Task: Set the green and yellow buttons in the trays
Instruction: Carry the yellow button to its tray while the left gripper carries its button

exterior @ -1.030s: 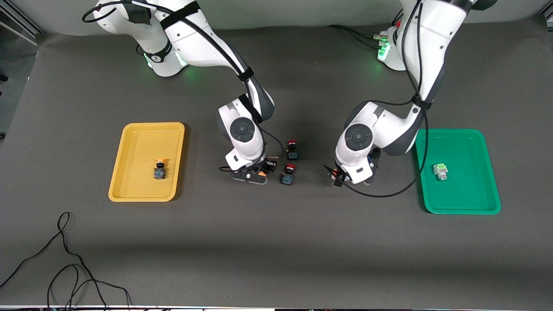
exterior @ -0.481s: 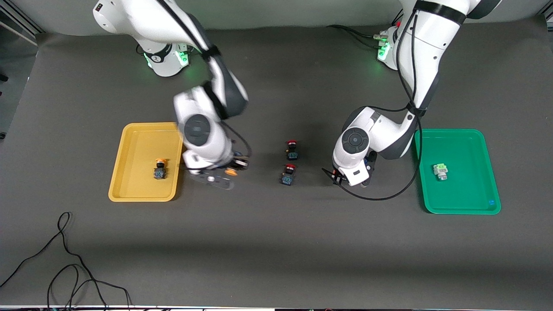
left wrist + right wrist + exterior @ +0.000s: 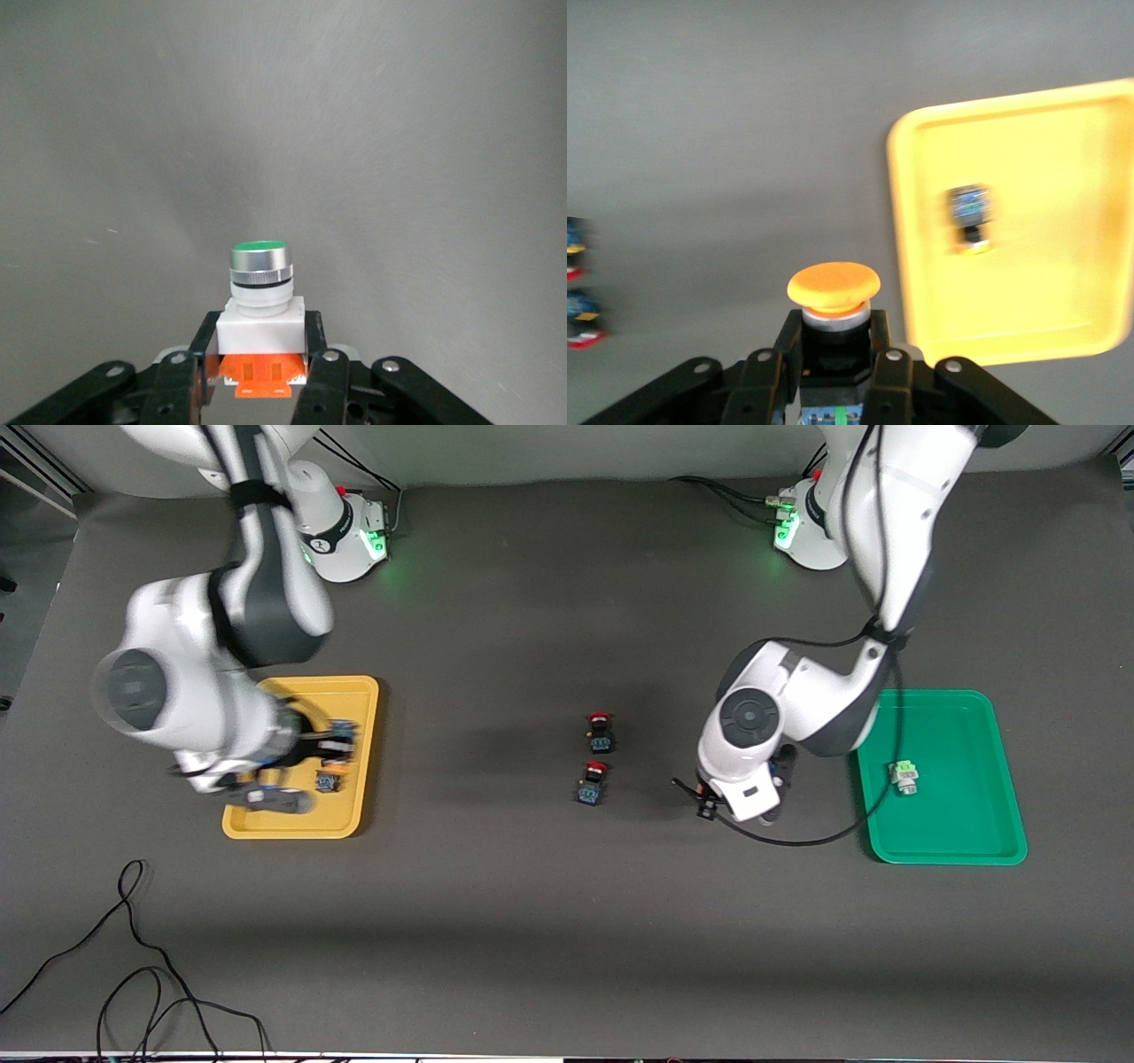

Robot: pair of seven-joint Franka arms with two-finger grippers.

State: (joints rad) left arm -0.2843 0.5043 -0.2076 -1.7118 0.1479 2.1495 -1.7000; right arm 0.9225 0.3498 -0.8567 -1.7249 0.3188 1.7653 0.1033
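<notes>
Transport underway on both arms. Right claw [image 3: 833,372] is clamped on a round yellow-orange capped push-button switch with a black-blue body [image 3: 833,305], cap pointing away from the wrist, and hangs over the mustard yellow rectangular plastic tray [image 3: 266,824] at the right arm's end of the table [image 3: 567,921]. Gripping the body rather than the cap looks deliberate: the flat sides give the fingers parallel faces, and the wide cap stays clear.

A second yellow-capped switch [image 3: 328,780] lies on its side inside the yellow tray, close to where the right claw hangs in the front view, so the release spot should be judged to avoid landing on it.

Left claw [image 3: 259,376] grips a white-bodied switch with a silver collar, green cap and orange base [image 3: 260,305], again by the square body. It is low over bare table, between the two red-capped black switches [image 3: 595,771] mid-table and the bright green rectangular plastic tray [image 3: 939,857] at the left arm's end. A pale green and white switch [image 3: 904,777] already rests in that tray.

Judgement: both trays hold one part each; the last two are in the claws. Red-capped pair is left where it stands, not being part of the sort.
</notes>
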